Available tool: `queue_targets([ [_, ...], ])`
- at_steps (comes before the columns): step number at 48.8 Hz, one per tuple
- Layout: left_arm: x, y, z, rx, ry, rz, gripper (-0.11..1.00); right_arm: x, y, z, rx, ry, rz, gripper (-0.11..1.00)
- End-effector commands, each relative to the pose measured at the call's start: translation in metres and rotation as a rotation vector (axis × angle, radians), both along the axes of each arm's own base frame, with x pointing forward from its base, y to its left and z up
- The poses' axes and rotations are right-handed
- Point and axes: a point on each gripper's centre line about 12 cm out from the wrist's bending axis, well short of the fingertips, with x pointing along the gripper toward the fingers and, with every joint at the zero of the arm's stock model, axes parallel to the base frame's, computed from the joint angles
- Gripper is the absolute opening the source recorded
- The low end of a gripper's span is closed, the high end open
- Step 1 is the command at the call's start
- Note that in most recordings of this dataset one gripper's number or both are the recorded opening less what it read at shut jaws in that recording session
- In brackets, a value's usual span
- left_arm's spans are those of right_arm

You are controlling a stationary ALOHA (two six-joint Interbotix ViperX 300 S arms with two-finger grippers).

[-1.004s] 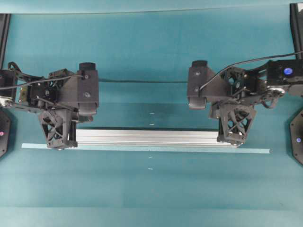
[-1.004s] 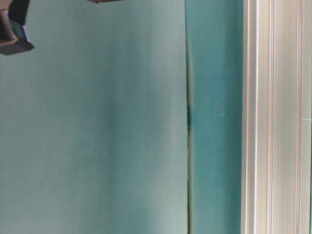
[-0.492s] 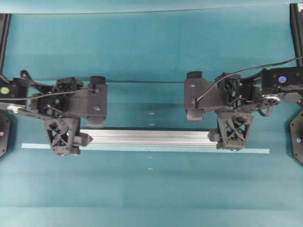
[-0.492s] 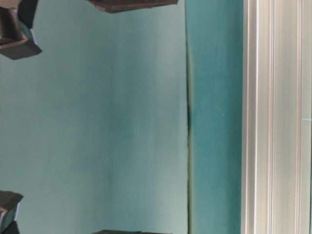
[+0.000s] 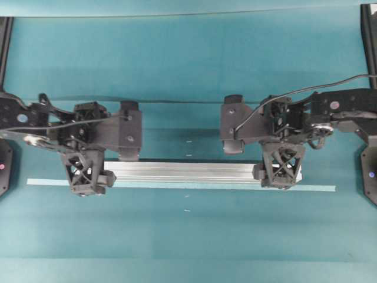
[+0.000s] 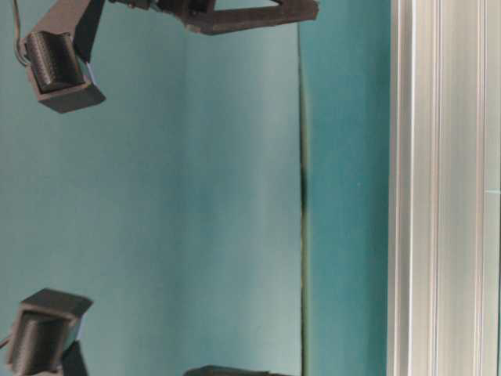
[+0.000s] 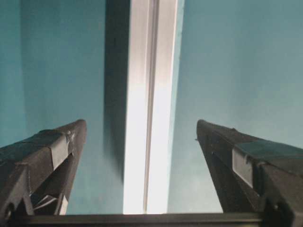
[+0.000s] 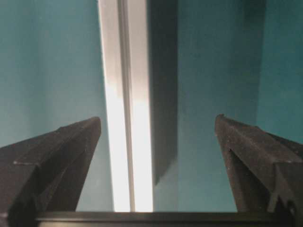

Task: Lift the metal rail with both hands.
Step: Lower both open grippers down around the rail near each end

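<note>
**Both hands spread over the rail**

We see the left hand (image 5: 88, 174) and right hand (image 5: 281, 171) both spread wide, fingers straddling the metal rail (image 5: 182, 172) at its ends. It lies flat on the teal table (image 5: 188, 236).

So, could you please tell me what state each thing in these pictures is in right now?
Metal rail: lying flat on the table, not gripped, partly over the tape strip.
Left pincer: open, fingers either side of the rail, not touching it.
Right pincer: open, straddling the rail, not touching it.
Tape strip: flat on the table, running beyond both rail ends.
</note>
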Motion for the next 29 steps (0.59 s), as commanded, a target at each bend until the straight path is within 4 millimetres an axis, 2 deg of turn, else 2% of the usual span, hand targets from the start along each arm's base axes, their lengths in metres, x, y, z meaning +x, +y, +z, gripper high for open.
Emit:
queue_targets([
  [1, 0.004, -0.002, -0.001, -0.001, -0.015, -0.004, 0.99, 0.002, 0.004, -0.004, 0.002, 0.005, 0.010, 0.99],
  [29, 0.008, 0.001, -0.047, -0.004, 0.038, 0.008, 0.99, -0.003, 0.013, -0.054, 0.011, 0.015, 0.008, 0.99],
])
